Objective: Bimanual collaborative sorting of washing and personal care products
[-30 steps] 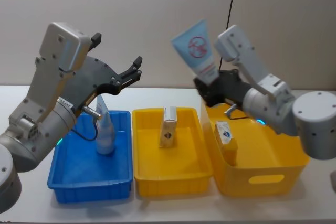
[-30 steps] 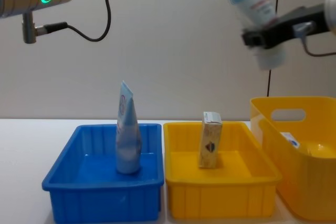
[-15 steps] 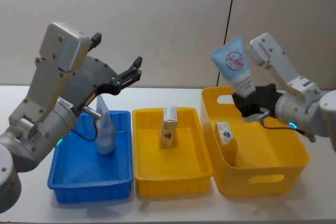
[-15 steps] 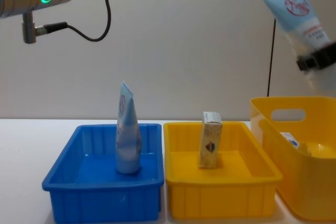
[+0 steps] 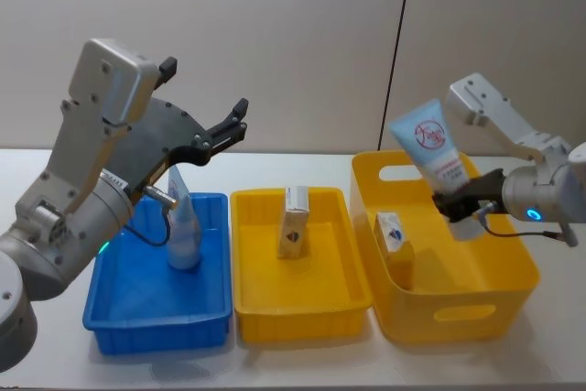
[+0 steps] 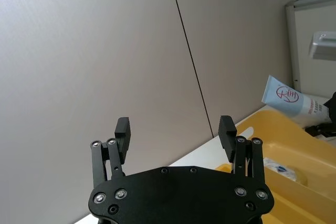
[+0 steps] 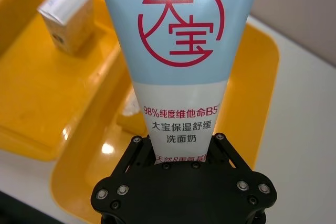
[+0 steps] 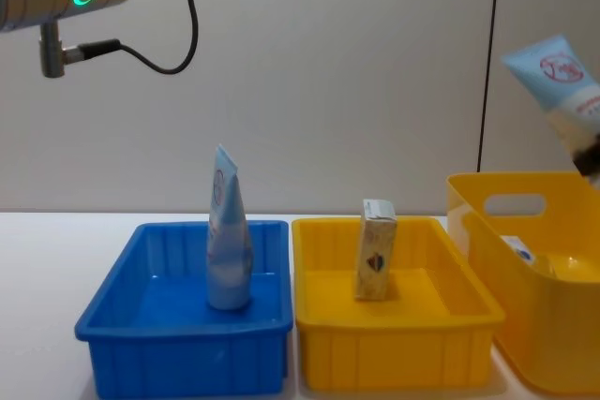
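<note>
Right gripper (image 5: 465,205), clamping a squeeze tube (image 5: 438,155), has swung rightward over the yellow basket (image 5: 476,313); left gripper (image 6: 175,128) waits spread wide, upper left.

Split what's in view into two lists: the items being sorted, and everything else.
Being sorted:
- held tube, in the right gripper, over the yellow basket
- standing tube, in the blue tray
- carton, in the yellow tray
- carton in the basket

Everything else:
- left gripper, open, raised
- white table
</note>
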### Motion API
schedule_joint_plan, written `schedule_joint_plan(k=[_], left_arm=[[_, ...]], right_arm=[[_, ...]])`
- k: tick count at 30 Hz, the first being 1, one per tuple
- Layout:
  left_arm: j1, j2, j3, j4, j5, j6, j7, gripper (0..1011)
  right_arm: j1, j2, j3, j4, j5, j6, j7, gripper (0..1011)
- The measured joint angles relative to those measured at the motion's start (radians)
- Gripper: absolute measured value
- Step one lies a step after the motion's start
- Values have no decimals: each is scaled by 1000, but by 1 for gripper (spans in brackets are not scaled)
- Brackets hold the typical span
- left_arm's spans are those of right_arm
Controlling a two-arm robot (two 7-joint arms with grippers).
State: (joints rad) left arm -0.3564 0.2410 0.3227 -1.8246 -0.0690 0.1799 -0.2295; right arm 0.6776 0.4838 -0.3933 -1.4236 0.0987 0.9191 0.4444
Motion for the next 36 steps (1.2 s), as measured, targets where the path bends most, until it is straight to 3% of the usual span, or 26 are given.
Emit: schedule_joint_plan(k=[3,10,16,26,36], left_arm=[[0,0,0,0,0,0,0,1001],[0,0,0,0,0,0,0,1001],[0,0,0,0,0,0,0,1001],[0,0,0,0,0,0,0,1001],[0,0,0,0,0,0,0,1001]], right_arm=[[28,6,-19,33,-3,21,25,246],[141,16,-102,168,-25,82,118,246],[215,17,-150,248,-43,101,167,246],[287,12,-194,317,-71,91,204,246],[323,5,-223,343,-90,81,227,246]])
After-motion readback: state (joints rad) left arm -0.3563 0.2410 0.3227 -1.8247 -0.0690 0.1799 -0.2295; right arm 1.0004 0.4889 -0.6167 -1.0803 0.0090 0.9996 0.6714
